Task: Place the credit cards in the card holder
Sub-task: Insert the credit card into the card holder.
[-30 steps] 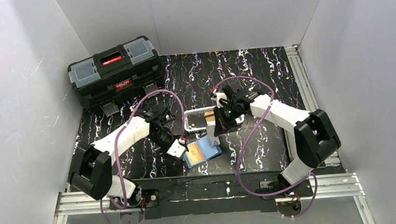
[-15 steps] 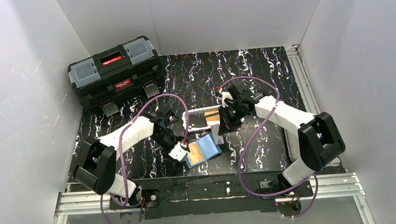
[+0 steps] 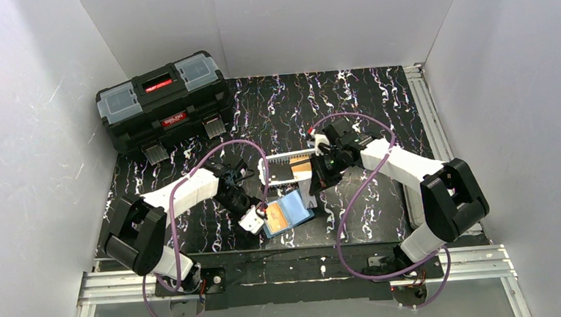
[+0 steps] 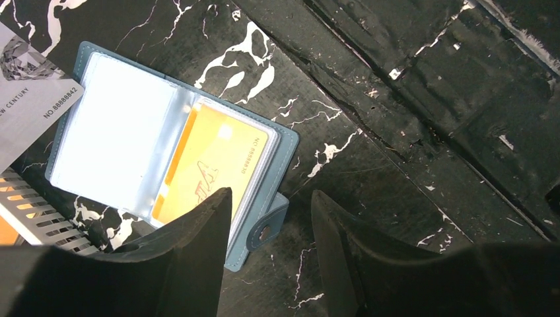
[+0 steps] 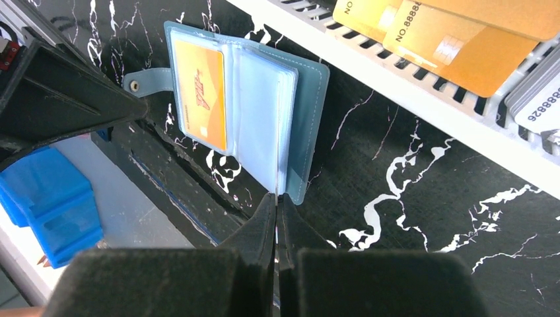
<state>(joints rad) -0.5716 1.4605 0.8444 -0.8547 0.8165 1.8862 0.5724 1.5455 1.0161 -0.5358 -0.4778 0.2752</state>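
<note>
Near the table's [image 3: 194, 230] front edge, between the two arms, the card holder [image 3: 290, 213] [image 4: 165, 148] [image 5: 264, 99] lies flat and open like a booklet, clear sleeves up. One orange card [image 4: 211, 168] [image 5: 201, 92] sits in the sleeve on the snap tab [image 4: 267, 228] [image 5: 142, 82] side; the other sleeve looks blank. Left gripper [image 3: 255, 220] [image 4: 269, 198] is low at the tab edge with jaws apart and nothing between them. They straddle the tab: one fingertip is over the corner of the orange card, the other over bare table just off the holder. Can't tell whether either finger touches anything. Right gripper [image 3: 314, 186] [image 5: 276, 198] is on the opposite side with fingers pressed together and gripping a pale card. Its tip is right at the holder's edge by the blank sleeve; contact unclear. The pale card [image 4: 26, 99] is held up at the holder's blank-sleeve side, edge to edge with it; overlap unclear. Just behind it is the white basket [image 3: 265, 170] [image 5: 409, 92], close to the holder but apart from it. The basket holds more cards [image 5: 462, 46], orange ones stacked overlapping, with a pale one [image 5: 538, 99] beside them. A black toolbox [image 3: 163, 99] sits at the far left of the table, lid shut, well apart from everything else.
</note>
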